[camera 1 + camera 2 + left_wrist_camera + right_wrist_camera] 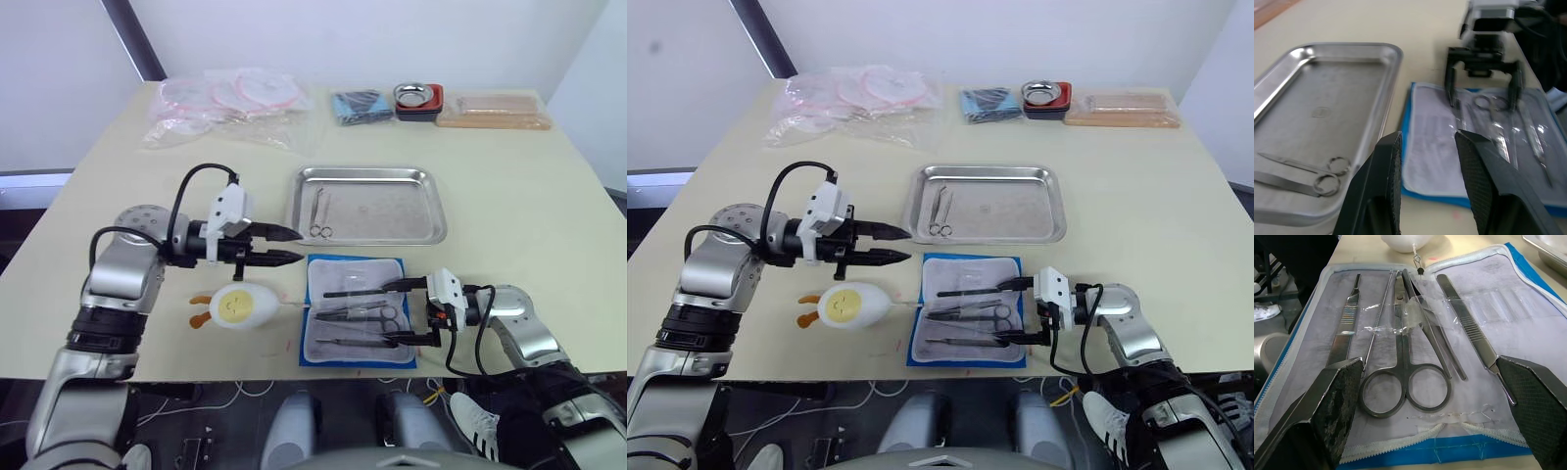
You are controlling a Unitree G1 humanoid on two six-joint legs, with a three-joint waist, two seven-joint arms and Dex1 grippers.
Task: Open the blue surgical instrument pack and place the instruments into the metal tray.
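Note:
The blue surgical instrument pack (312,294) lies open near the table's front edge, grey lining up. Several instruments lie under its clear pockets, among them ring-handled scissors (1403,382) and tweezers (1471,333). My right gripper (397,313) stands open at the pack's right edge, its fingers straddling the instruments' handle ends without touching them. The metal tray (392,211) sits just behind the pack, and a ring-handled instrument (319,213) lies at its left end. My left gripper (292,245) hovers open and empty, left of the tray's near left corner.
A white egg-shaped toy with a yellow face (235,305) lies left of the pack. At the back are plastic bags of pink rings (230,103), a dark-blue bundle (358,106), a steel bowl with a red base (418,98) and a beige block (493,110).

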